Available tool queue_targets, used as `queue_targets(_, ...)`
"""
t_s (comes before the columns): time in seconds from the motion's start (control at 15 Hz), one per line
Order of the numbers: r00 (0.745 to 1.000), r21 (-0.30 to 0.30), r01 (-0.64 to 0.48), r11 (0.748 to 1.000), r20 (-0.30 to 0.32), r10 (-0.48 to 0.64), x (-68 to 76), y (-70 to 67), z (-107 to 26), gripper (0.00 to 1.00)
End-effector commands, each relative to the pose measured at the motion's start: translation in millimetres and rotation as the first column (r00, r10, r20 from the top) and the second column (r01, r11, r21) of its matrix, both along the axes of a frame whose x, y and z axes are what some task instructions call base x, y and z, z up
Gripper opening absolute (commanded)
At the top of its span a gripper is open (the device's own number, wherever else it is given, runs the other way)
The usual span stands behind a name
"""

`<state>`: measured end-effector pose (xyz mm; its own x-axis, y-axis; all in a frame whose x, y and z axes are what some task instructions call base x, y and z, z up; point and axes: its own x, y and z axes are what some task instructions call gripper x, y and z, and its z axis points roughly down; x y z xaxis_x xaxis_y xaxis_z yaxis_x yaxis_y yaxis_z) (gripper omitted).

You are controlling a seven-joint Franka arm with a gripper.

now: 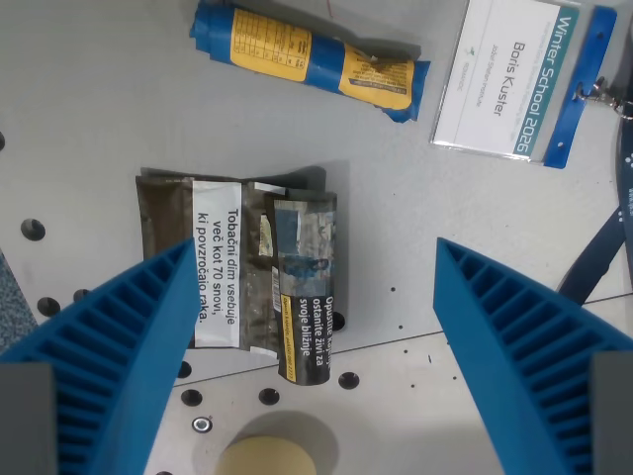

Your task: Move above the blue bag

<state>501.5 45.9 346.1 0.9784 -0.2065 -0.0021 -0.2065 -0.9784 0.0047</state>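
Observation:
A rolled blue bag (307, 54) with yellow labels lies at the top of the wrist view, slanting down toward the right. My gripper (316, 307) is open, its two ribbed blue fingers (119, 346) rising from the bottom corners. Between the fingers lies a dark tobacco pouch (242, 272) with a white warning label, not the blue bag. The blue bag sits well above the fingertips in the picture, untouched.
A white name badge (514, 79) with a blue edge and lanyard lies at the top right. The grey table (119, 119) has screw holes along the lower part. A pale round disc (267, 460) shows at the bottom edge.

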Motion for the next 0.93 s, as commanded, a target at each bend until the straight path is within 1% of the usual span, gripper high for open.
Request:
queue_targets(0.07,1.0,0.0,0.0,1.0,0.003,0.0,-0.1,0.0,1.6,1.0)
queue_targets(0.47,1.0,0.0,-0.03,1.0,0.004,0.03,0.2,0.0,0.5,1.0)
queue_targets(0.73,0.994,-0.002,-0.105,0.995,0.01,0.105,1.4,0.0,-3.8,1.0)
queue_targets(0.93,0.983,-0.005,-0.182,0.983,0.023,0.182,3.2,0.1,-9.9,1.0)
